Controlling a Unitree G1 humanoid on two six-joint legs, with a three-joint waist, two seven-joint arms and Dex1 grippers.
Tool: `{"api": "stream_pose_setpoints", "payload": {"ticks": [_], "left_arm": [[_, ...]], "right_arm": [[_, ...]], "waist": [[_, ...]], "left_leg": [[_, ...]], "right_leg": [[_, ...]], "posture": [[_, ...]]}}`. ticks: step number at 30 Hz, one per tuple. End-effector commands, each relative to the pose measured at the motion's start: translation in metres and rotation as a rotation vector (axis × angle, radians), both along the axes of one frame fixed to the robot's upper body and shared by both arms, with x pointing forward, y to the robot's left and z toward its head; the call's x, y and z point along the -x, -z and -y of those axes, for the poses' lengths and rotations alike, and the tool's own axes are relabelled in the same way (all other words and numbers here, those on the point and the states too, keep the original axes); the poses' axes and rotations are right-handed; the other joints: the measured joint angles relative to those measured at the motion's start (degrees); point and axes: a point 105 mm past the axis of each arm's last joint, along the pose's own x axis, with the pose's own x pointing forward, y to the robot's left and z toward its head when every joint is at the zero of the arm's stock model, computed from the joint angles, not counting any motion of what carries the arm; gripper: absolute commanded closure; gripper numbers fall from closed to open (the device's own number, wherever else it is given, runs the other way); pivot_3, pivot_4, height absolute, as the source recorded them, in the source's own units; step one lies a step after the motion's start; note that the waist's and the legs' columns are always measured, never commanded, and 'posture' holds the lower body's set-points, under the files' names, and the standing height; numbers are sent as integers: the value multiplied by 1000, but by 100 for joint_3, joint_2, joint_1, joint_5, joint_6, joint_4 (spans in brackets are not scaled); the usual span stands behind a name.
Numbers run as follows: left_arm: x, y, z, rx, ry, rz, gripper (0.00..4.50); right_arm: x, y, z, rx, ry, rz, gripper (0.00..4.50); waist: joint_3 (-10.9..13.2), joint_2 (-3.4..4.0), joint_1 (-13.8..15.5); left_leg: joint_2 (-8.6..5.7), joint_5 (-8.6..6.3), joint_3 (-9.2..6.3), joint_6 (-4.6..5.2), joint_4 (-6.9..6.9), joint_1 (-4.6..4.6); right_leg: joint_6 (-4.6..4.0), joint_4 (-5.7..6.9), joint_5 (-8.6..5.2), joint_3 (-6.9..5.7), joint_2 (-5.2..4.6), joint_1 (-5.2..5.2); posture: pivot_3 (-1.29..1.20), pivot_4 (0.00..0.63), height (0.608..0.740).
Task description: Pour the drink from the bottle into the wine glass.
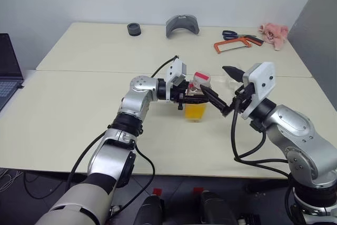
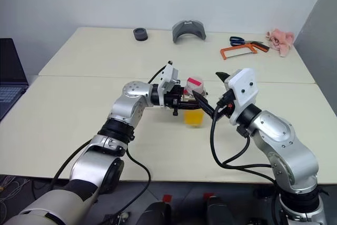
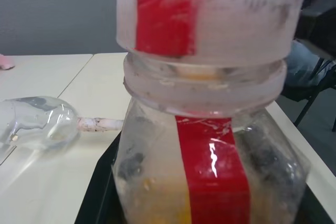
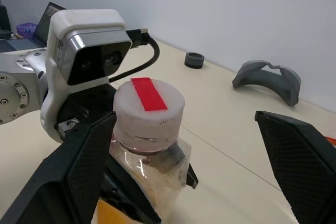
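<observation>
Held upright in the air above the middle of the table (image 1: 79, 125), just on your side of the seam between its two tops, the bottle (image 1: 196, 104) carried its red-and-white cap (image 4: 149, 103) still in place, with the red label strip (image 3: 212, 177) running down its front. You saw the drink (image 2: 193, 117), an orange-yellow liquid, filling only the lower part of the bottle. Your left gripper (image 1: 185, 95) reached in level from the left and was clamped on the bottle at its upper body, below the cap. Your right gripper (image 1: 227, 90) stood just to the right of the bottle with its two black fingers (image 4: 302, 156) spread wide, one at each side of the cap in the right wrist view, neither touching it. The wine glass (image 3: 39, 121) lay on its side on the table just beyond the bottle, toward the far edge, its bowl empty and its stem pointing toward the bottle in the left wrist view. Along the far edge you had a black ring (image 1: 134, 28), a grey curved part (image 1: 182, 25), an orange hacksaw (image 1: 234, 45) with blue-handled scissors (image 1: 229, 35) touching it, and a pink cloth (image 1: 274, 33) at the far right corner. A laptop (image 1: 8, 69) sat off the table's left edge.
</observation>
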Motion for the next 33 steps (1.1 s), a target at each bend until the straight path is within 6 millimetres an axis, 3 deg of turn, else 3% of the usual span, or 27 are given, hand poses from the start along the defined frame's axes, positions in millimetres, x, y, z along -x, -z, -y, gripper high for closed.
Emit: {"api": "stream_pose_setpoints", "payload": {"ticks": [1, 14, 24, 33], "left_arm": [[4, -15, 3, 24, 31, 61, 2829], [4, -13, 4, 31, 25, 55, 2839], [6, -12, 5, 32, 29, 55, 2839], [6, -13, 5, 32, 27, 59, 2840]], "right_arm": [[2, -13, 12, -15, 33, 42, 0], [19, -12, 1, -16, -87, 1, 0], [3, -16, -1, 20, -23, 43, 0], [0, -14, -2, 34, -14, 55, 0]], "waist": [[0, 0, 1], [0, 0, 1], [0, 0, 1], [0, 0, 1]], "left_leg": [[0, 0, 0, 0, 0, 0], [0, 0, 0, 0, 0, 0], [0, 0, 2, 0, 0, 0], [1, 0, 1, 0, 0, -1]], "right_leg": [[0, 0, 0, -1, 0, 0], [0, 0, 0, 0, 0, 0], [0, -1, 0, 0, 0, 0], [0, -1, 0, -1, 0, 0]], "posture": [[0, 150, 740], [0, 150, 740], [0, 150, 740], [0, 150, 740]]}}
